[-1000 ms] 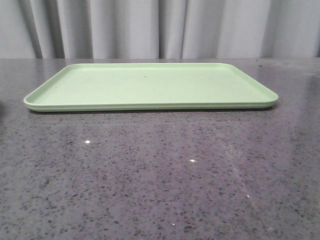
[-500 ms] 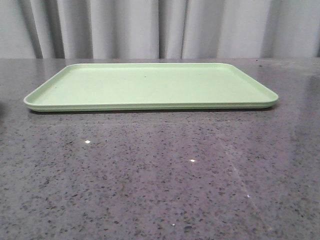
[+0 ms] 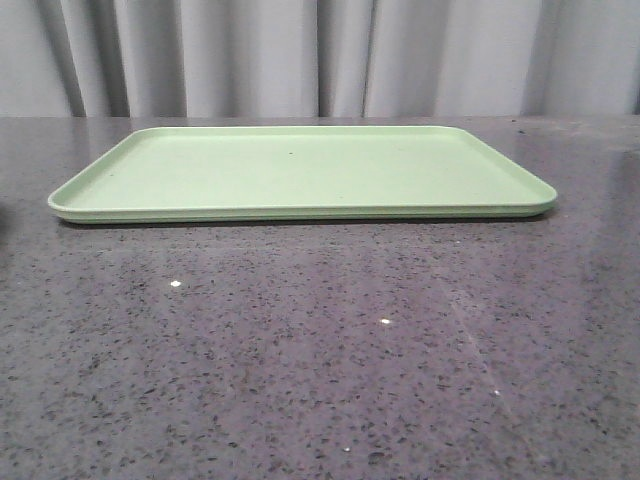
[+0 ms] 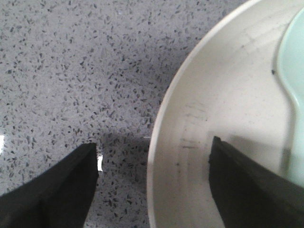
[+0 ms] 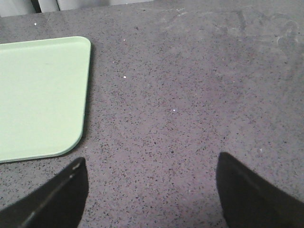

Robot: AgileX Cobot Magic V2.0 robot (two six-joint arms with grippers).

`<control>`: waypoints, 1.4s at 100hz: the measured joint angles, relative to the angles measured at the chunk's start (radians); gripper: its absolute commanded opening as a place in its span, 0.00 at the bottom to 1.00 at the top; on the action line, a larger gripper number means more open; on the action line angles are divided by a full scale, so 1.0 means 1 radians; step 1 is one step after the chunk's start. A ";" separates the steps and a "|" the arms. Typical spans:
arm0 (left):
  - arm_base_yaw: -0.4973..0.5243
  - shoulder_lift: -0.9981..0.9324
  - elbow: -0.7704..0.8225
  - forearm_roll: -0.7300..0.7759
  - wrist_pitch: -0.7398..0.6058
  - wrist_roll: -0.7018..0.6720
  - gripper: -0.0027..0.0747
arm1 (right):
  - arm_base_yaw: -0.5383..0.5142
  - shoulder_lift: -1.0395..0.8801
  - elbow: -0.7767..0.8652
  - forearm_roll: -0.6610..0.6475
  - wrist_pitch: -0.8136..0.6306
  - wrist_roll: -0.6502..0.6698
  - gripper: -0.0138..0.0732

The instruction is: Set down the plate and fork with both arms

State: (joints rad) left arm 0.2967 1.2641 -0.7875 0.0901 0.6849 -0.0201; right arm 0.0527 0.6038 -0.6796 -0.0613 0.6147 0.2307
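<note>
The left gripper (image 4: 153, 164) is spread wide across the plate (image 4: 223, 109) rim, holding nothing. The right gripper (image 5: 152, 183) hangs spread over the table (image 5: 190, 95), holding nothing too

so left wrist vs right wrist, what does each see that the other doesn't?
Only the left wrist view: the plate with a pale blue fork lying in it, and the open left gripper straddling the plate's rim, one finger outside, one inside. Only the right wrist view: a corner of the green tray, and the open right gripper over bare counter. Both: the dark speckled countertop.
</note>
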 measured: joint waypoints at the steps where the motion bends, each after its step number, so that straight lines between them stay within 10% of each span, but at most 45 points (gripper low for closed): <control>1: 0.000 0.000 0.000 0.000 0.000 0.000 0.67 | 0.000 0.000 0.000 0.000 0.000 0.000 0.80; 52: 0.000 0.000 -0.006 -0.003 -0.012 -0.005 0.01 | 0.000 0.000 0.000 0.000 -0.008 0.000 0.80; 140: 0.119 -0.124 -0.079 -0.260 0.076 0.061 0.01 | 0.000 0.000 0.000 0.000 -0.018 0.000 0.80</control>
State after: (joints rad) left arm 0.4156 1.1406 -0.8662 -0.1698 0.7612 0.0408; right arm 0.0527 0.6038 -0.6796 -0.0613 0.5966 0.2307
